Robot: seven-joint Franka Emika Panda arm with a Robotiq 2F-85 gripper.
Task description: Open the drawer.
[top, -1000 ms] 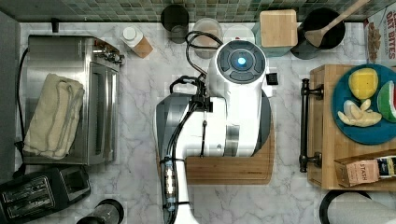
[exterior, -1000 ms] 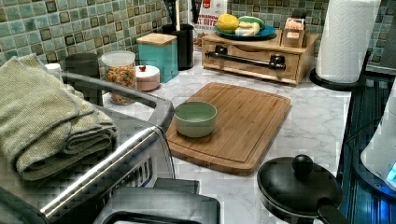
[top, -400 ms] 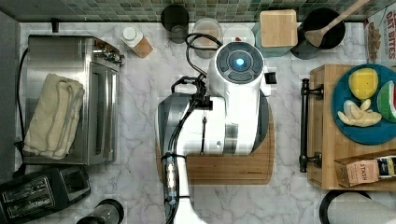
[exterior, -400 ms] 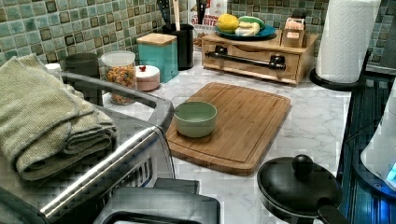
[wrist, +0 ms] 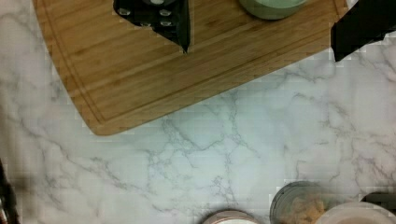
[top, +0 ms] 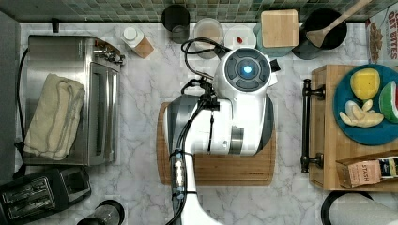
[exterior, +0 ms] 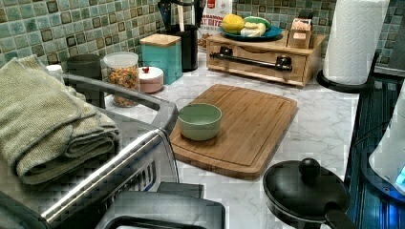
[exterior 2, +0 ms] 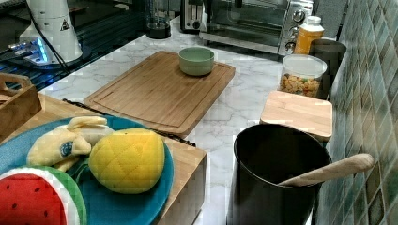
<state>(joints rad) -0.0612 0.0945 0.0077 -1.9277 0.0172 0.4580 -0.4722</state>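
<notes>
We're looking at a marble counter (top: pixel 141 93) with the white arm (top: pixel 234 117) hanging over the wooden cutting board (exterior: pixel 239 124) in the middle of the top view. The drawer (exterior: pixel 260 59) is in a light-wood box sitting at the top view's right edge, and in the left view it's at the back of the counter, beyond the board. Its long dark bar handle (top: pixel 306 125) faces the board, and the drawer front looks flush with the box, so it's shut as far as we can see. On top of the box there's a blue plate (top: pixel 366 133) with toy fruit, including a yellow lemon-ish piece (exterior 2: pixel 126 161) and a watermelon slice (exterior 2: pixel 28 199).

In the wrist view the gripper (wrist: pixel 261 28) hangs above the board's edge and the marble, with two dark fingers (wrist: pixel 163 18) well apart and nothing between them, so the pincer is spread wide. The little green bowl (exterior: pixel 199 120) sits on the board, on the end toward the toaster oven.

Other stuff: steel toaster oven (top: pixel 75 93) at the top view's left with a folded towel (top: pixel 54 117) on top, a black utensil crock (exterior 2: pixel 277 176) with a wooden spoon (exterior 2: pixel 328 171) by the tiled wall, a teal canister with a wood lid (exterior: pixel 161 55), a jar of cereal (exterior: pixel 123 76), a paper towel roll (exterior: pixel 356 38), and a black pan lid (exterior: pixel 305 188) near the left view's bottom right.
</notes>
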